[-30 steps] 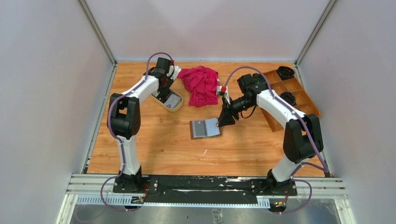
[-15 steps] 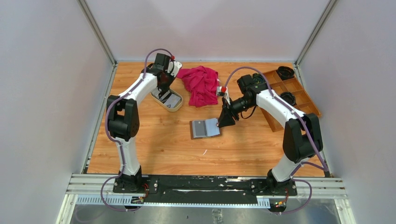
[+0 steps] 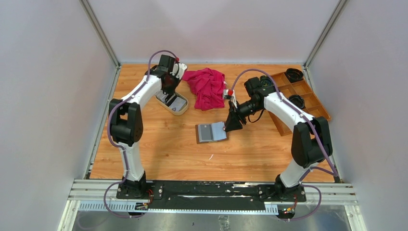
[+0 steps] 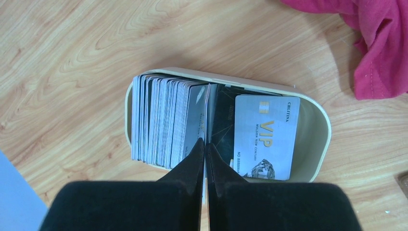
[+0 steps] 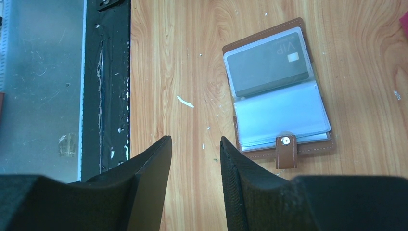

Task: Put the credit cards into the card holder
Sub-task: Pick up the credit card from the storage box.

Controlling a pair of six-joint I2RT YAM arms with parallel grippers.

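Showing the bench [image 3: 159,149] from above and from both wrists.

Left jaws: clenched tip to tip, raised above the beige oval dish [image 4: 321,126], which sits at the far left of the bench just beside a crumpled red cloth [image 3: 208,86]. The tips meet at the top edge of an upright card; whether that card is pinched between them cannot be told.

Credit cards [image 4: 161,120]: a dense row stands on edge in one end of the dish. A dark card [image 4: 222,115] and a silver VIP card [image 4: 265,137] lie face up in the other end.

Card holder [image 3: 211,132]: open flat at mid-bench, with a grey card [image 5: 267,65] in one clear sleeve and the snap tab [image 5: 286,150] folded over its edge.

Right jaws: released, parted with nothing between them, hanging just beside the tab edge of the holder.

Wooden compartment tray [image 3: 300,96]: far right, well apart.
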